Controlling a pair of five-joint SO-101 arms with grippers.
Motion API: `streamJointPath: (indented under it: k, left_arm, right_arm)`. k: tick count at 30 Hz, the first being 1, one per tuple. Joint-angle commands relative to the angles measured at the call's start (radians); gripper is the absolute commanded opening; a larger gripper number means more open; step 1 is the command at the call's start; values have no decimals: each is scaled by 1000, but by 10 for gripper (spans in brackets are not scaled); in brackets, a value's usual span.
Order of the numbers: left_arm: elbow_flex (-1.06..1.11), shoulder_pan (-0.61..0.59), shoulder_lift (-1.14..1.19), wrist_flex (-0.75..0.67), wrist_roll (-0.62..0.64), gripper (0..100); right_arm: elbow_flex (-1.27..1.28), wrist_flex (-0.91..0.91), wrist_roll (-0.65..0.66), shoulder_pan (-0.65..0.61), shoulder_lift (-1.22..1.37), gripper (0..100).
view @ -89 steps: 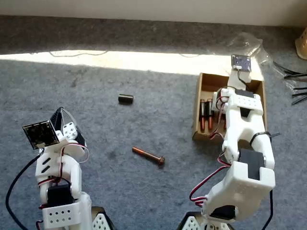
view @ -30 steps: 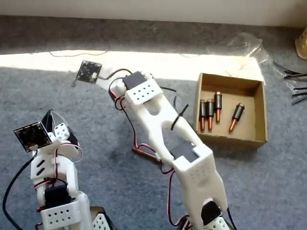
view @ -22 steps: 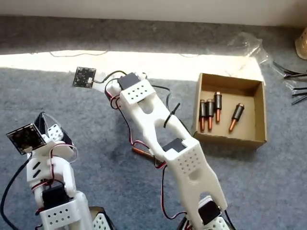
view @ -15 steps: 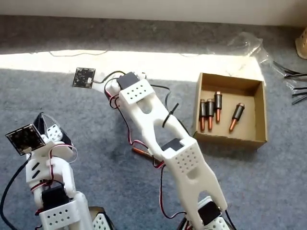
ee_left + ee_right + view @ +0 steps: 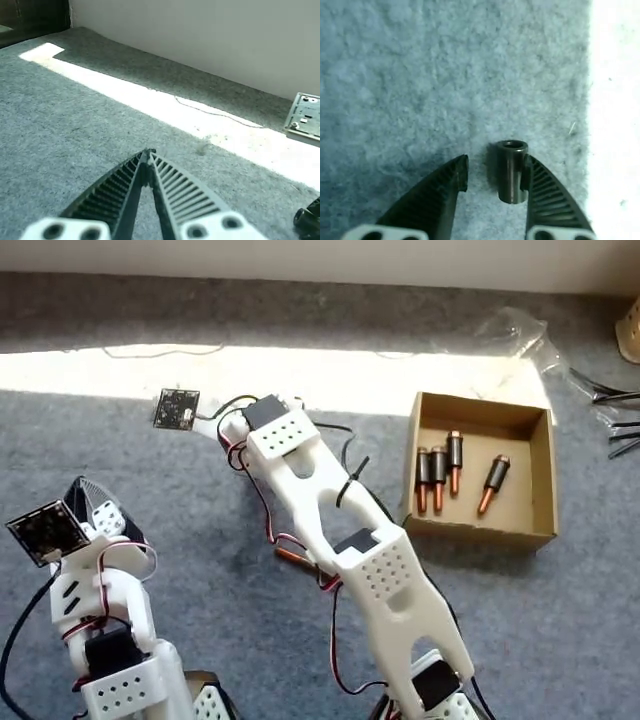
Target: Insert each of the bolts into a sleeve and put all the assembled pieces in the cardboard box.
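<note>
Sleeve (image 5: 512,172): looks like dark metal, smooth, with a dull sheen.
Loose bolt (image 5: 289,555): copper-coloured metal, smooth.
Carpet (image 5: 200,500): grey cloth pile, rough and matt.
Cardboard box (image 5: 480,531): brown card, matt, with plain cut edges.
Right arm (image 5: 385,575): white plastic shell, smooth, matt.
Right gripper fingers (image 5: 432,200): black plastic, ribbed, matt.
Plastic bag (image 5: 515,335): clear film, crinkled, glossy.

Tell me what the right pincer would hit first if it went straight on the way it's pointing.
Probably the black sleeve, which lies between the open jaws of the right pincer; past it, the carpet.
</note>
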Motion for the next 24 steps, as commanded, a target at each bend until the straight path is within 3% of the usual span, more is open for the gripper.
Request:
streamJointPath:
  k: [1,24]
  left_arm:
    - [21,-1,-5,-6,5,6]
    - [22,1,-5,-5,5,6]
  right_arm:
    - [-48,8,5,30,-21,156]
    - [-56,12,2,65,111,156]
